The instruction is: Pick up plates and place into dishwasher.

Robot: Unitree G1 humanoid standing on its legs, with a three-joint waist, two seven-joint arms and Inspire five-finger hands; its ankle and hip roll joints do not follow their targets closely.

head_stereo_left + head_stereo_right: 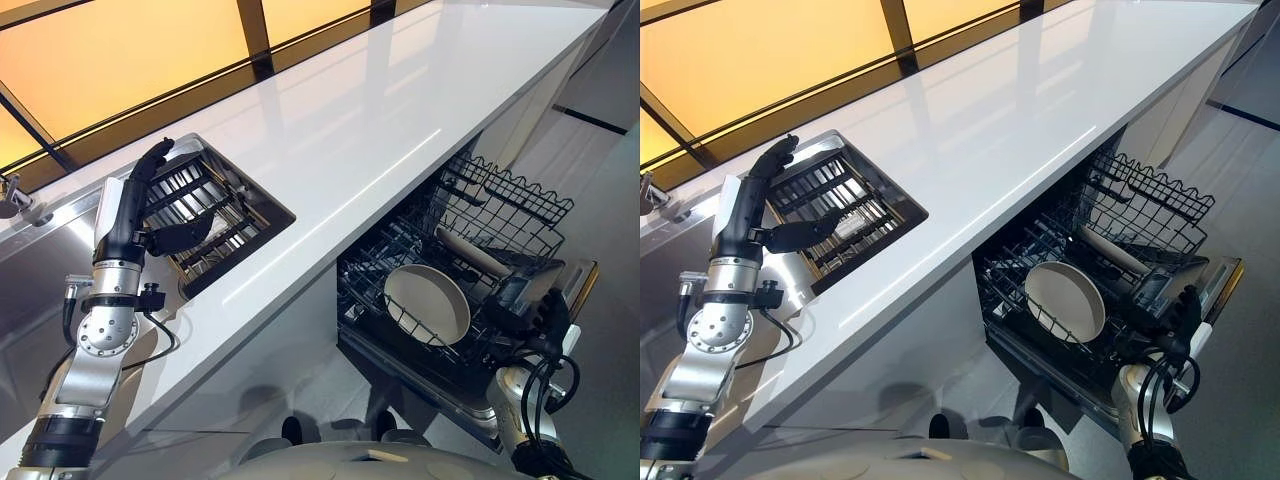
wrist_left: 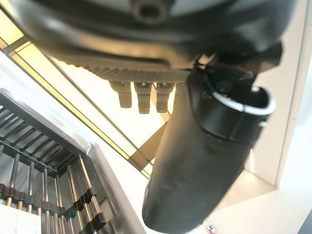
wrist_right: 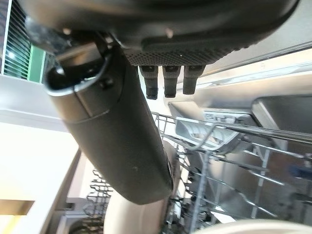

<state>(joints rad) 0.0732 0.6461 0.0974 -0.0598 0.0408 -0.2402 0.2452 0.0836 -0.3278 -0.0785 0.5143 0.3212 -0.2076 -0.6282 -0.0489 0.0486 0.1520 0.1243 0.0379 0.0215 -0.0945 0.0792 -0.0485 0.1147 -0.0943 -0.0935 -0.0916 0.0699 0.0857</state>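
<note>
**Plates racked, both hands empty**

The left hand point(image 1: 140, 215) hovers above the drying rack point(image 1: 215, 215) sunk into the white worktop point(image 1: 400, 90), fingers straight, thumb spread, holding nothing. Below the worktop's front edge the dishwasher point(image 1: 450, 300) stands open, one cream plate point(image 1: 428, 303) lying in its lower basket and another point(image 1: 472, 253) just behind it. The right hand point(image 1: 535, 305) sits at the basket's outer edge, relaxed and empty.
</note>
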